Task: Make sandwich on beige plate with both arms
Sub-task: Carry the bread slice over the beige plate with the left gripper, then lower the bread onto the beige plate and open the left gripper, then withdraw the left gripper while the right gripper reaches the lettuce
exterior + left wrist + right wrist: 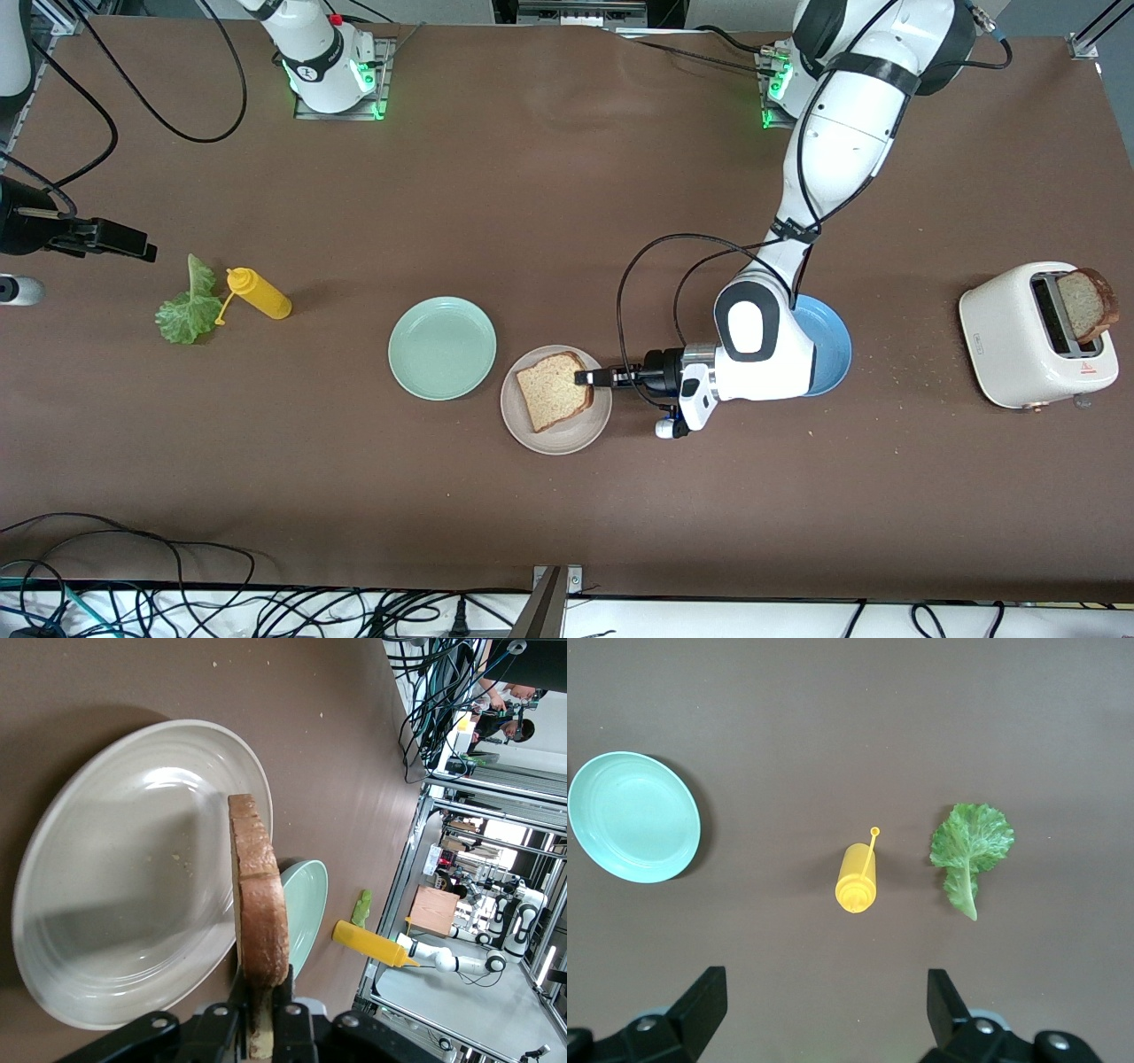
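Note:
A brown bread slice (551, 390) lies flat, low over the beige plate (567, 439), which sits nearer the front camera than the mint-green plate. My left gripper (586, 377) is shut on the slice's crust edge toward the left arm's end. In the left wrist view the slice (259, 912) shows edge-on between the fingers (285, 1001), over the plate (115, 904). A green lettuce leaf (186, 315) lies toward the right arm's end. My right gripper (824, 979) hangs open and empty over the table beside the lettuce (970, 846). A second bread slice (1085, 306) sticks out of the toaster.
A yellow mustard bottle (259, 294) lies beside the lettuce. The mint-green plate (442, 347) sits next to the beige one. A blue plate (833, 350) is partly under the left arm. The white toaster (1028, 337) stands at the left arm's end.

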Robot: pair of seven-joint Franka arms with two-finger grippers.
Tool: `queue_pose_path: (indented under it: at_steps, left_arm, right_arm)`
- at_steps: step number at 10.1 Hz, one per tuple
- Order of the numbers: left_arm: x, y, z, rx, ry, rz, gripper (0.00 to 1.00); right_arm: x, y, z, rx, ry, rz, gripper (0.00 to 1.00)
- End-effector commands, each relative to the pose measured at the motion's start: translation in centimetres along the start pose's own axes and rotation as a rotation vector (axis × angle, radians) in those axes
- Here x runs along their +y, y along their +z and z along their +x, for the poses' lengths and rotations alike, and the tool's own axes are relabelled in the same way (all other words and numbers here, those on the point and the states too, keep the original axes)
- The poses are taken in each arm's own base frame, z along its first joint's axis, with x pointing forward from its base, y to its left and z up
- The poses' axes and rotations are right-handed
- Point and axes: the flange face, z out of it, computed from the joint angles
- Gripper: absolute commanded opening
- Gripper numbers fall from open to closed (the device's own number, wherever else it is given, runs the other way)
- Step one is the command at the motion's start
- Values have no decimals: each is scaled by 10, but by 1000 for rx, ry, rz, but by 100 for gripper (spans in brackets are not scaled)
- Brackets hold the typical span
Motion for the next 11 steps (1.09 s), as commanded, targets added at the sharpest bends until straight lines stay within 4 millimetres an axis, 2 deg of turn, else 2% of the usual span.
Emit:
queue_pose_path:
  at_steps: [1,5,7,8,9,10,11]
  left_arm:
    - [-3,2,5,19,89,-7,100]
    - [-7,-19,15,39,102,39,100]
    - [-8,-32,20,41,115,79,100]
    - [-6,-44,23,42,100,102,100]
    - [0,-60,26,44,76,152,100]
    - [9,-80,28,33,54,223,100]
    - [13,-109,31,26,15,294,100]
  right_arm:
    - [1,-4,-1,-2,-12,11,100]
    - [5,-2,1,-4,-1,-8,100]
    - [20,5,4,-18,10,-135,100]
    - [32,16,8,-46,19,-169,100]
    - [53,38,19,-76,50,-165,100]
    - [73,60,30,-95,76,-160,100]
    - [94,90,40,-131,98,-152,100]
